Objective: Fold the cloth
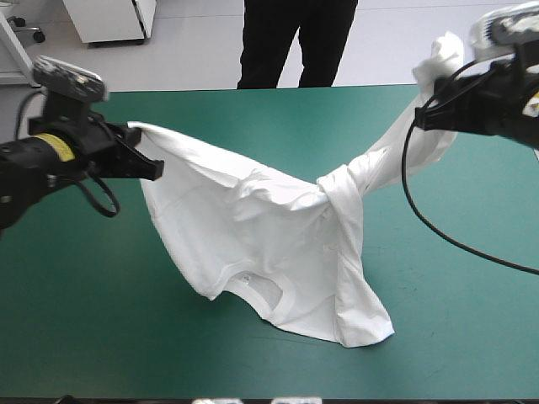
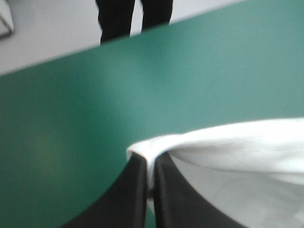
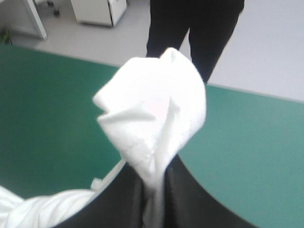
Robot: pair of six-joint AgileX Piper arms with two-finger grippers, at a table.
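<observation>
White T-shirt (image 1: pixel 269 244) hangs twisted, lower part resting on bench (image 1: pixel 84 320). Pinching it: left pincer (image 2: pixel 151 161) at one edge, right pincer (image 3: pixel 154 178) at a bunched end. Judged unfolded; spreading and folding are left.

Your high view looks forward and down on the worktop (image 1: pixel 84 337), far edge near the frame's top. Wrist views sit close behind the left pincer (image 2: pixel 149 160) and right pincer (image 3: pixel 154 183), facing the far edge; all three share the T-shirt (image 1: pixel 269 244).

Looks like a lab or workroom: a teal-green covered desk (image 1: pixel 253 118), pale bare floor (image 1: pixel 194 50) beyond, white cabinet (image 1: pixel 109 21) at 11 o'clock.
</observation>
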